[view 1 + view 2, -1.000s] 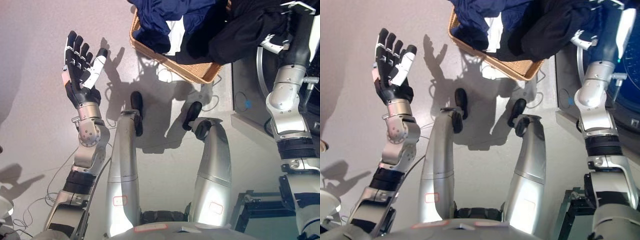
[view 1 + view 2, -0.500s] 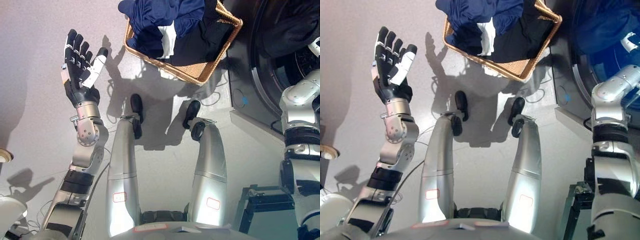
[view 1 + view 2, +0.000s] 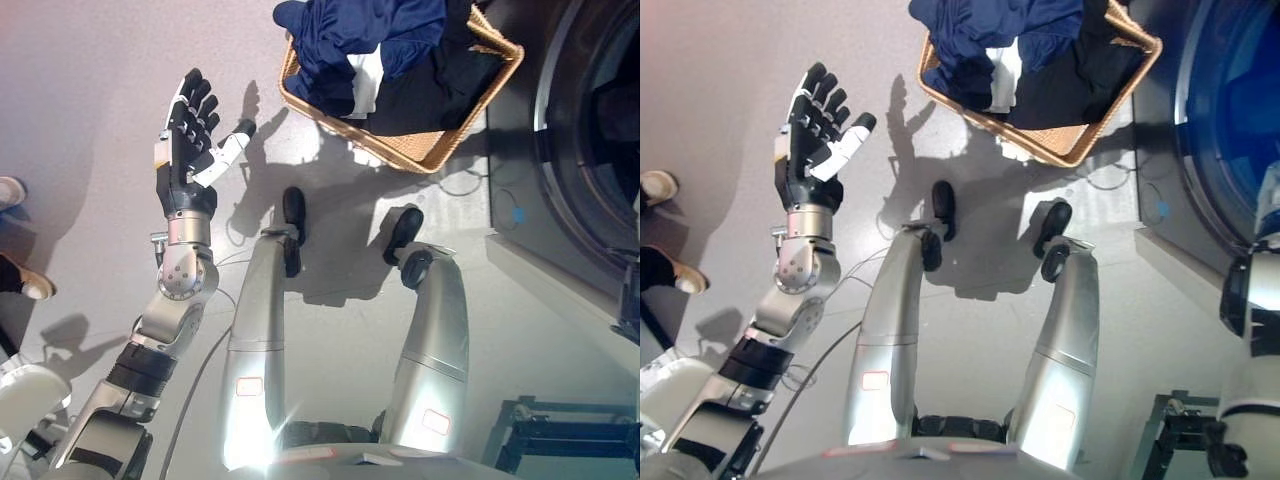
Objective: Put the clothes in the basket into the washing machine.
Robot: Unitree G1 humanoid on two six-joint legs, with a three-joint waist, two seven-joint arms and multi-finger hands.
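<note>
The left robot hand (image 3: 192,135) is hovering spread and empty at upper left; the wicker basket (image 3: 440,155) at top centre is holding navy clothes (image 3: 365,30) and dark clothes (image 3: 440,85).

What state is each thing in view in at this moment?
Wicker basket: upright on the floor, holding clothes.
Navy garment: heaped in the basket, spilling over its left rim.
Black garment: lying in the basket.
Washing machine: door opening faces the robot, drum dark.
Left hand: raised, fingers straight, empty.
Right hand: out of view.
Person's shoes: at the left edge.
</note>
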